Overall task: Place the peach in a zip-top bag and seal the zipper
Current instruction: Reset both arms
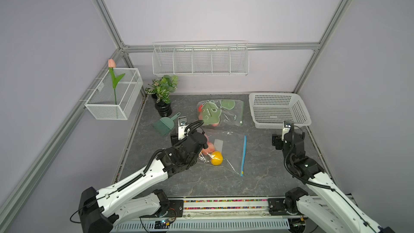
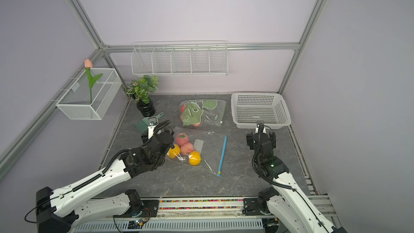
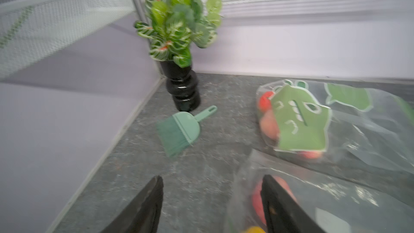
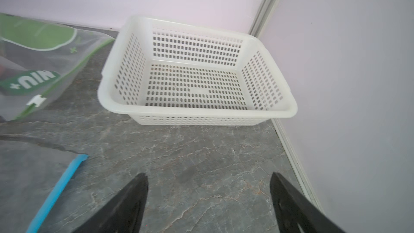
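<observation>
Left arm (image 1: 154, 172) half hiding 1 bagged peach (image 1: 210, 147), wrist view blurred

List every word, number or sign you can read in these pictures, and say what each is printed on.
"NIU+": white letters on a green patch of the green-printed zip bag, upside down in the right wrist view.
The same print in both top views: too small to read.
White label on the clear zip bag: no text legible.

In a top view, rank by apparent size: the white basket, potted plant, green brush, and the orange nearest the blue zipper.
1. white basket
2. potted plant, though it is tall and so nearer the camera
3. green brush
4. orange
</observation>
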